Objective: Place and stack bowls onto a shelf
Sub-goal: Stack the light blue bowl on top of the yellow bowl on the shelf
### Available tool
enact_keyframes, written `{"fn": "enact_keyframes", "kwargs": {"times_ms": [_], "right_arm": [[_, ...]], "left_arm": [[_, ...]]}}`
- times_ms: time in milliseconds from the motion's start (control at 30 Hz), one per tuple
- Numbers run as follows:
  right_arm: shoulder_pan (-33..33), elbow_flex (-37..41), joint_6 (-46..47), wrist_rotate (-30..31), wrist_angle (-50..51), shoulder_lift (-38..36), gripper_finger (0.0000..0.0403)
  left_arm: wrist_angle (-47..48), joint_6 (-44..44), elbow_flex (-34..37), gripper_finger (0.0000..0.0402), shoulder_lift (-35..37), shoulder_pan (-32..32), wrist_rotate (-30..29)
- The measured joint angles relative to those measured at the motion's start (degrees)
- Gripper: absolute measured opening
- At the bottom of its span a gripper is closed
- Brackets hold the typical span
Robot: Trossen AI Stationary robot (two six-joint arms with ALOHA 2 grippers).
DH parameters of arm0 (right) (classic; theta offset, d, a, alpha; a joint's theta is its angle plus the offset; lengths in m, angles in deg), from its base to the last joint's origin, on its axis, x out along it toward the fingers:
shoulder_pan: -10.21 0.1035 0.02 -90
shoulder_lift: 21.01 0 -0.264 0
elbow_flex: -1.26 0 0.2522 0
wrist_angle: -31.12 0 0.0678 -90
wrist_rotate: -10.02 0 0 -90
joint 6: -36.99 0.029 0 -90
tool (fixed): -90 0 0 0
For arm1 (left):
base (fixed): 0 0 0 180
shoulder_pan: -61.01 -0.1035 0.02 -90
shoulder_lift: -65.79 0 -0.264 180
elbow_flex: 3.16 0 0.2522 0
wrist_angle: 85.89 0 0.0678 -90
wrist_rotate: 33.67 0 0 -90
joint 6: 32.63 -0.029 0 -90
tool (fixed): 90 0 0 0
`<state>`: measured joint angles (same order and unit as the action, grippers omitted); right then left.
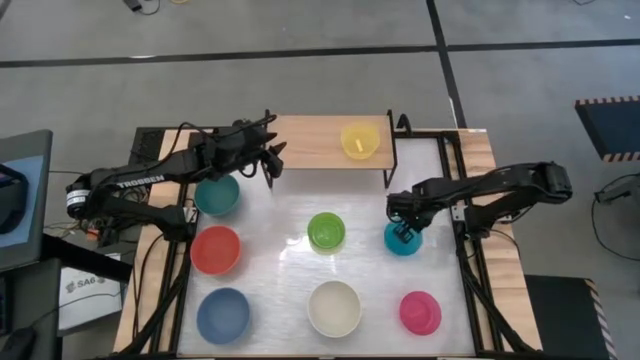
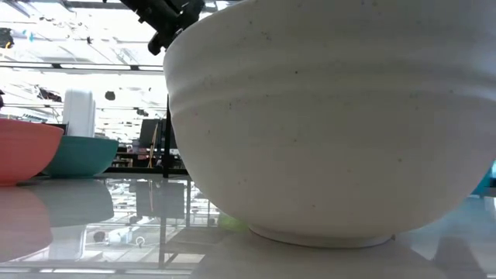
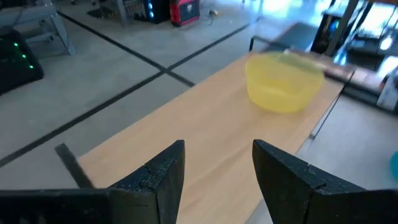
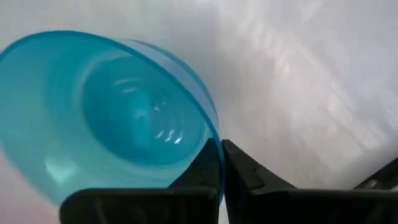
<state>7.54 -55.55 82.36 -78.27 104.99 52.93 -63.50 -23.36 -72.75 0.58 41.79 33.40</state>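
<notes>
right hand (image 1: 403,231) pinches cyan bowl (image 1: 400,240) rim on table.

Robotics lab, taped concrete floor (image 1: 300,40), equipment racks (image 2: 147,139)

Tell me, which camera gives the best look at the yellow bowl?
The left wrist view: the yellow bowl sits large and unobstructed on the shelf. The high view shows it small, from above. The low view and right wrist view miss it.

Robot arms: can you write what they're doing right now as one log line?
right gripper: shut on cyan bowl rim, on table | left gripper: open, empty, over shelf | yellow bowl: on shelf
</notes>
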Motion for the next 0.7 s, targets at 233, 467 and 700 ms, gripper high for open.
{"fn": "enact_keyframes", "kwargs": {"times_ms": [233,467,700], "right_arm": [[0.3,-3.0,6.9,6.6,-5.8,-6.0,0.0035],[0.4,-5.8,8.2,7.9,-7.3,-7.6,0.0024],[0.4,-10.0,6.1,8.0,-8.8,-7.5,0.0028]], "left_arm": [[-6.5,0.4,0.0,0.0173,-3.8,0.0,4.4],[-10.6,-0.1,-1.0,0.0173,-5.3,0.0,6.5],[-10.9,-1.8,-2.2,0.0173,-5.4,0.0,6.4]]}}
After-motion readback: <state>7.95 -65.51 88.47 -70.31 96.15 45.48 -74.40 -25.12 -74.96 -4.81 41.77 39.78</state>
